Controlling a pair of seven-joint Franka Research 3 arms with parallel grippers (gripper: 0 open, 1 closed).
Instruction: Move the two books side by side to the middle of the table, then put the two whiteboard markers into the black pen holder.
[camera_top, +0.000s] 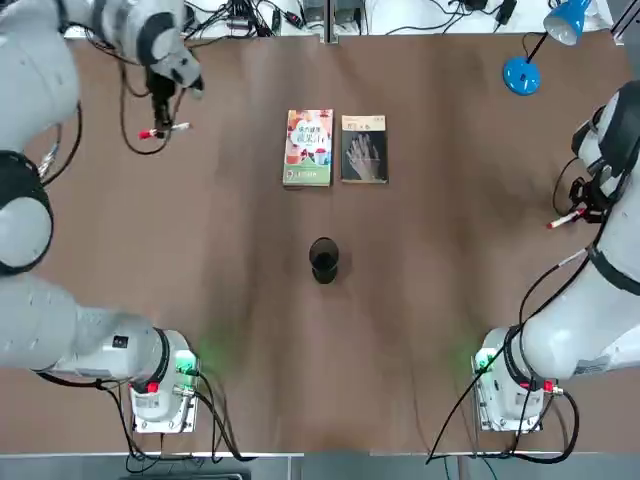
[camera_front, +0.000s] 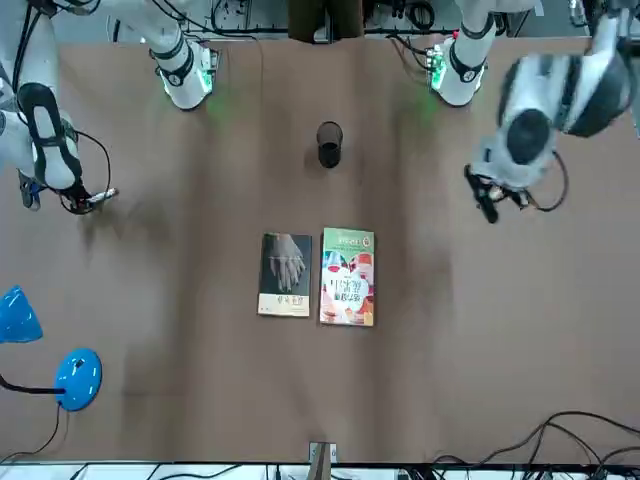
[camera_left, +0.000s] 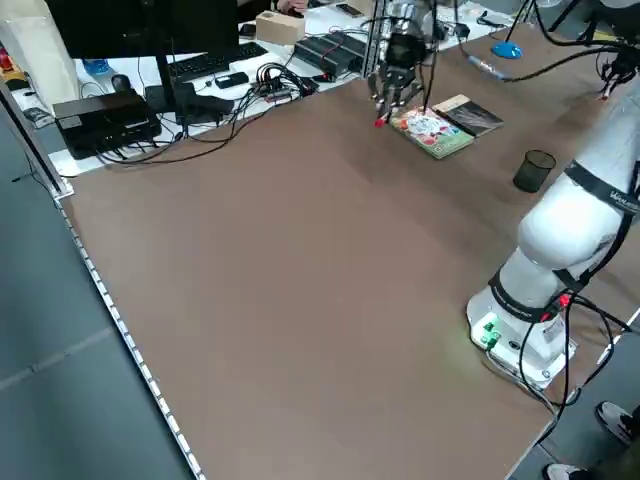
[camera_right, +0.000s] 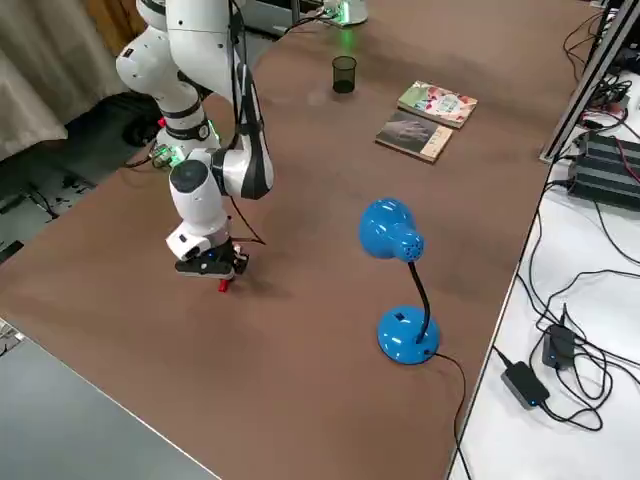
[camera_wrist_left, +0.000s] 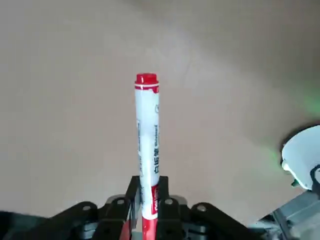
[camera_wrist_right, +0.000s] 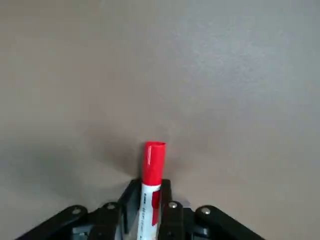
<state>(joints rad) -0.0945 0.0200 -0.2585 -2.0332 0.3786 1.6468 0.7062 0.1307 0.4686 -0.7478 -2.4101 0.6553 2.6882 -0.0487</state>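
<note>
Two books lie side by side mid-table: the pale one and the dark grey-green one. The black pen holder stands upright nearer the arms' bases, with nothing seen in it. My left gripper hangs over the far left of the table, shut on a whiteboard marker that is lifted off the surface. My right gripper is low at the table's right side, its fingers closed around the other whiteboard marker, whose red cap points sideways. That marker sticks out of the gripper towards the middle.
A blue desk lamp stands at the far right corner, its base close to the right arm. Cables and electronics run along the table's far edge. Bare brown table surrounds the pen holder.
</note>
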